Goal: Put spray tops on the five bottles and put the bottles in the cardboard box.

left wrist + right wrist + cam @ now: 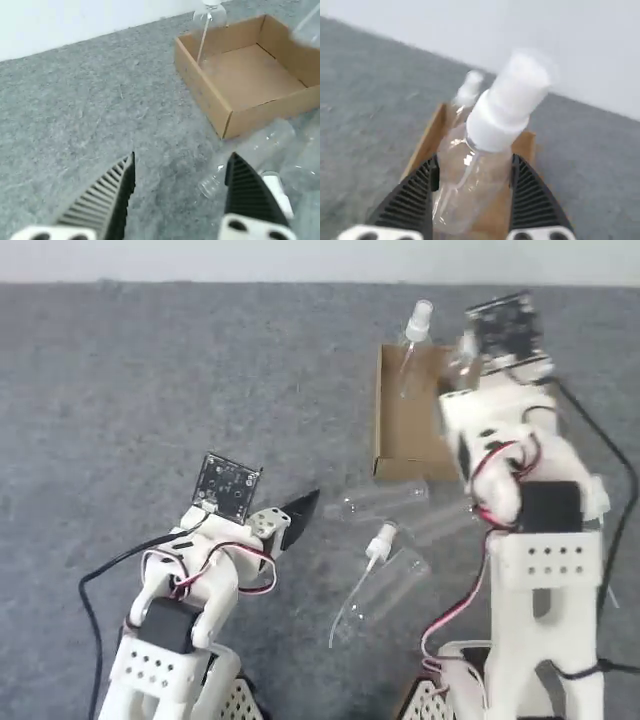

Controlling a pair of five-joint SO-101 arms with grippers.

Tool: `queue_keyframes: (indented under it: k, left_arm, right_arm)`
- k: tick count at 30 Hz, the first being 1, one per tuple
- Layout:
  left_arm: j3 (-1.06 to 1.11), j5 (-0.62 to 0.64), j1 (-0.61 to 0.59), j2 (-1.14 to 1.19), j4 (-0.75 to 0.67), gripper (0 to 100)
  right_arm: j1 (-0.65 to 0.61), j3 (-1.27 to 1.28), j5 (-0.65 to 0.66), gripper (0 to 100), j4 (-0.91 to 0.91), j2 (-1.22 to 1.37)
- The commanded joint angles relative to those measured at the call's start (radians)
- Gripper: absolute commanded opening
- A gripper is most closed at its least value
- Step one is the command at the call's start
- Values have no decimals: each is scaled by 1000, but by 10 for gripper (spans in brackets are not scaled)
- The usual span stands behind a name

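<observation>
Clamped in right gripper [472, 200]: capped bottle [485, 150], tilted, above cardboard box [205, 95]. At box's far corner: second capped bottle [413, 345] (inside or just behind, cannot tell). Left gripper [180, 185]: spread wide, holding nothing, over carpet [100, 100] near uncapped bottles [385, 502]. Risks knocking the second bottle over on lowering; risks catching the box wall and tipping out if released off-centre.
</observation>
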Motion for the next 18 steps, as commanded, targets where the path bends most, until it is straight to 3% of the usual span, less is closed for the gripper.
queue_keyframes:
  k: [1, 8, 18]
  left_arm:
    - [-10, 2, -5, 5, -29, 188]
    - [-2, -5, -5, 5, -31, 55]
    - [48, -5, -5, 5, -103, 40]
  right_arm:
    - [76, -48, 15, 6, -108, 58]
    - [113, -49, 12, 6, -337, 275]
    - [113, -54, -60, 6, -634, 526]
